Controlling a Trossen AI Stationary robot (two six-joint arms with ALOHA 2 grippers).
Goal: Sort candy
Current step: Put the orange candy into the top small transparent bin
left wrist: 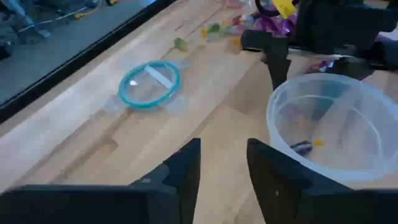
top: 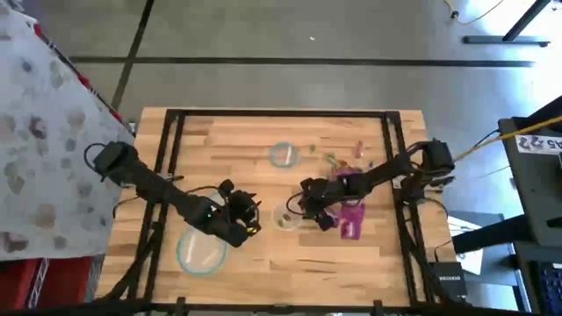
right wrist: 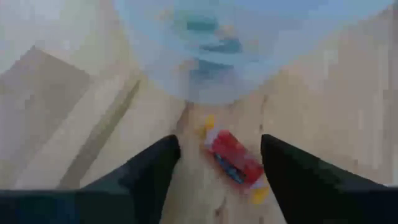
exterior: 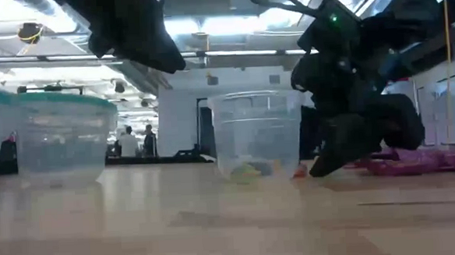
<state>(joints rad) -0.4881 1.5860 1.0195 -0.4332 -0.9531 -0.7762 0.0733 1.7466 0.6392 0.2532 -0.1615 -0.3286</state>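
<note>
A red candy with yellow twisted ends (right wrist: 233, 162) lies on the wooden table, right beside a small clear bowl (right wrist: 205, 56). My right gripper (right wrist: 219, 143) is open, low over the table, with one finger on each side of this candy and a gap to both. The bowl (top: 285, 217) has a few candies in its bottom (left wrist: 305, 146). Magenta-purple packets (top: 351, 218) lie in a heap under my right arm. Several small loose candies (top: 338, 158) are scattered farther back. My left gripper (left wrist: 224, 146) hangs open above the table on the bowl's left (top: 248, 215), with nothing between its fingers.
A teal-rimmed clear lid (top: 284, 155) lies flat toward the far side. A larger teal-rimmed bowl (top: 202, 250) stands near the front left, with bare wood in front of the small bowl. A black frame (top: 167, 140) borders the table top. People stand far off in the room (exterior: 138, 140).
</note>
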